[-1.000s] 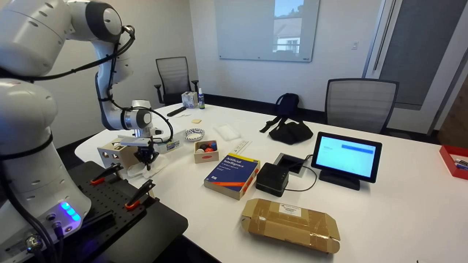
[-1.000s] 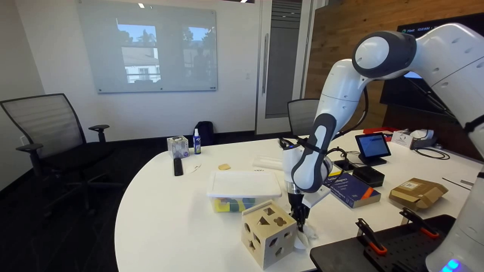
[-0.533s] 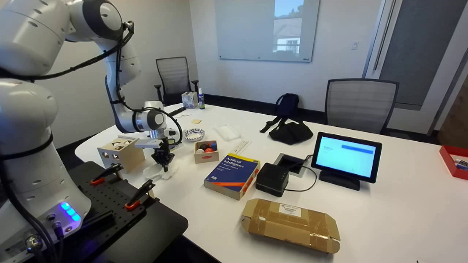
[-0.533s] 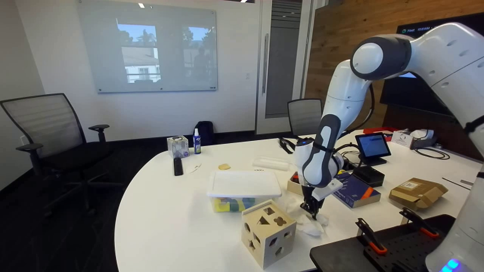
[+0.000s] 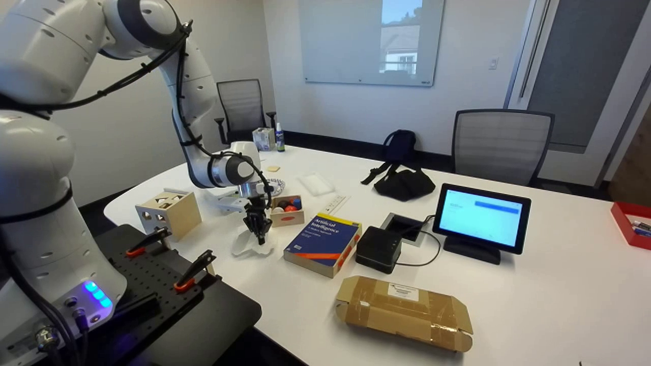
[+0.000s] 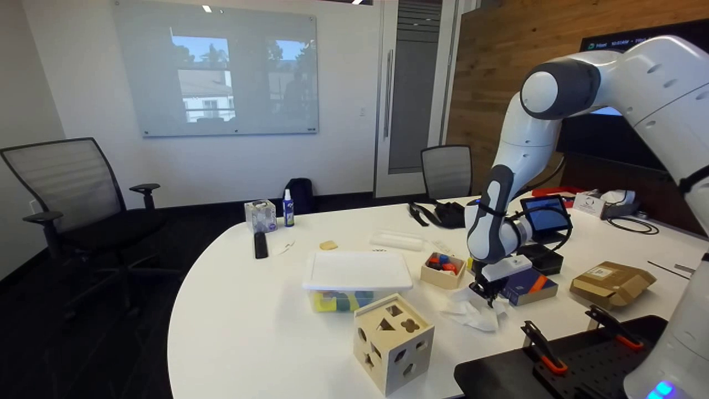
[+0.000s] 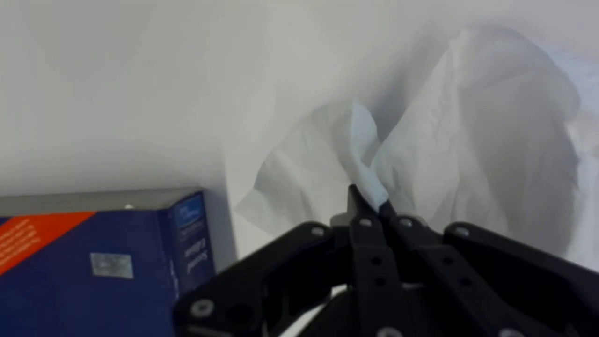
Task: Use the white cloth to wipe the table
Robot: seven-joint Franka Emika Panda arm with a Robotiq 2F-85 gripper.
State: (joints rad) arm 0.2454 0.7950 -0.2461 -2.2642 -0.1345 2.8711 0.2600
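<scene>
Cloth [image 7: 468,150] slid right over last second, from beside cube [image 5: 170,213] to just left of book [image 5: 323,244]. Jaws pinching cloth fold. Likely wipe stroke underway; contact with counter [image 5: 534,295] hard to confirm. Book may block further right.

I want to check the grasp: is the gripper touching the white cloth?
Touching. The wrist view shows the gripper closed, a fold of the white cloth pinched between its fingertips.
</scene>
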